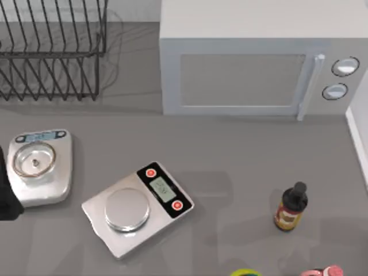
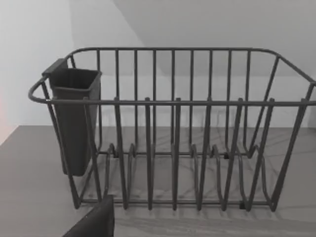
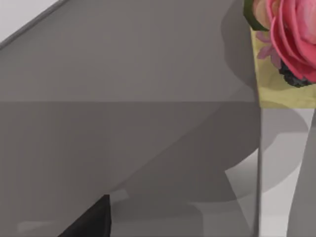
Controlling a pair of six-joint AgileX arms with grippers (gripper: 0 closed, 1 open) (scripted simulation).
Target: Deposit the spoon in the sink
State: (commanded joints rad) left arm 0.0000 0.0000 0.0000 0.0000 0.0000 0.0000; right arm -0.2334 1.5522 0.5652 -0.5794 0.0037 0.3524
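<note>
Looking down from above, a grey desk (image 1: 230, 155) carries a microwave (image 1: 259, 63) at the back, a wire dish rack (image 1: 52, 52) at back left, 2 kitchen scales (image 1: 41, 167) (image 1: 138, 207), and a small dark bottle (image 1: 291, 207) at right. A dark part of the left arm (image 1: 6, 195) sits at the left edge.

From the left wrist, the rack (image 2: 173, 133) stands upright with a dark cutlery cup (image 2: 74, 118) hung on one end. A black piece of the left end effector (image 2: 96, 222) shows; I cannot tell its state.

From the right wrist, a pink flower on a box (image 3: 286, 49) appears beside grey surface. A black piece of the right end effector (image 3: 91, 219) shows; state unclear. I cannot tell where the spoon is.
</note>
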